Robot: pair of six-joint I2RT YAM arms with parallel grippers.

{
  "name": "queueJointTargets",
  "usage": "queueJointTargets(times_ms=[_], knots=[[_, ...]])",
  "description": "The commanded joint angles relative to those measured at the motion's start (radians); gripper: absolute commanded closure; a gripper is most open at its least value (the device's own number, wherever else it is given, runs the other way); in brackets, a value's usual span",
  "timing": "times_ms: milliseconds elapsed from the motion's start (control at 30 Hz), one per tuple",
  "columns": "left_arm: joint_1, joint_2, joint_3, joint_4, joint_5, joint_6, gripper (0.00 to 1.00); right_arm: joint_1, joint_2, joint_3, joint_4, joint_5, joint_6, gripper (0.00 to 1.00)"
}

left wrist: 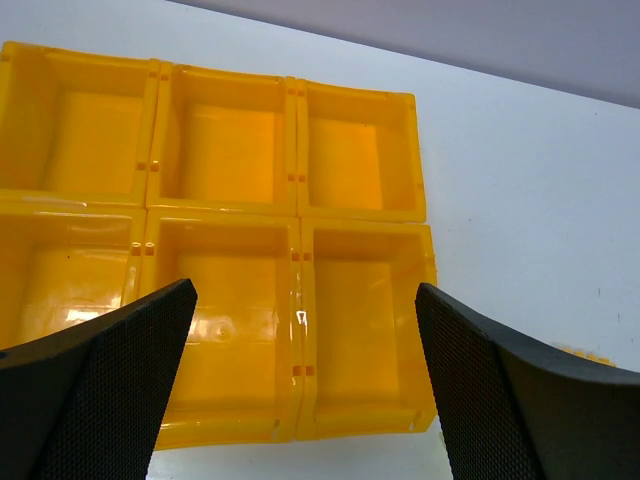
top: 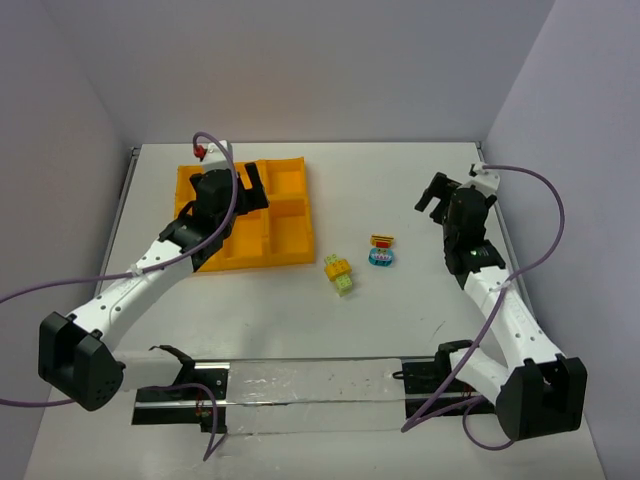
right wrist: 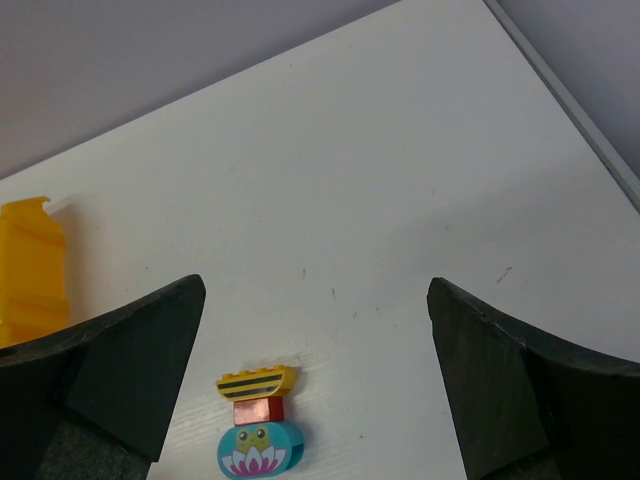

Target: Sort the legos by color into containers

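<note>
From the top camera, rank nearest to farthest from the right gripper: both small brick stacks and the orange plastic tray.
1. Yellow, red and blue brick stack, just left of right gripper.
2. Yellow and lime green brick stack, centre.
3. Orange plastic tray, far left.

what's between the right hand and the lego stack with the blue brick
Nothing. In the top external view, only bare white table separates the right hand from the yellow, red and blue stack.

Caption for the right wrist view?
Open right gripper looks down on a yellow-red-blue lego stack on the white table; tray corner at left.
</note>
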Motion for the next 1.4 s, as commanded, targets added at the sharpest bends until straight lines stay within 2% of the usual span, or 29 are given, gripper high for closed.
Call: queueJointTargets(times_ms=[0,100,233,300,400,533,667,733,833,933,1067,1267,1367], knots=[[-0.003,-0.029,-0.004,0.051,-0.005,-0.042,0.01,0.005,-0.076,-0.026,0.041,0.048,0.042,0.00],[-0.003,0.003,0.049,-0.001,0.019,-0.055,0.01,0.003,-0.089,-0.009,-0.001,0.062,0.072,0.00],[-0.015,0.036,0.097,-0.047,0.067,-0.033,0.01,0.005,-0.072,0.049,-0.057,-0.090,0.012,0.00],[-0.032,0.036,0.090,-0.027,0.102,-0.010,0.01,0.005,-0.074,0.065,-0.075,-0.107,0.031,0.00],[-0.125,0.068,0.101,-0.014,0.128,0.010,0.02,0.005,-0.089,0.071,-0.117,-0.093,0.090,0.00],[-0.242,0.189,0.187,-0.075,0.102,0.007,0.08,0.004,-0.093,0.059,-0.187,-0.125,0.076,0.00],[-0.310,0.303,0.273,-0.164,0.101,-0.084,0.09,0.004,-0.122,0.012,-0.202,-0.186,0.079,0.00],[-0.312,0.309,0.254,-0.161,0.137,-0.120,0.09,0.015,-0.125,-0.004,-0.200,-0.291,0.085,0.00],[-0.311,0.284,0.204,-0.127,0.198,-0.128,0.09,0.104,-0.112,-0.016,-0.213,-0.354,0.082,0.00],[-0.311,0.284,0.193,-0.153,0.217,-0.146,0.09,0.207,-0.079,-0.004,-0.247,-0.329,0.080,0.00],[-0.302,0.256,0.166,-0.214,0.177,-0.208,0.10,0.307,-0.020,0.005,-0.281,-0.290,0.120,0.01],[-0.167,0.110,0.090,-0.195,0.196,-0.318,0.10,0.475,0.061,0.018,-0.274,-0.283,0.115,0.04],[-0.124,0.076,0.090,-0.215,0.154,-0.350,0.10,0.525,0.092,0.028,-0.280,-0.276,0.108,0.02]])
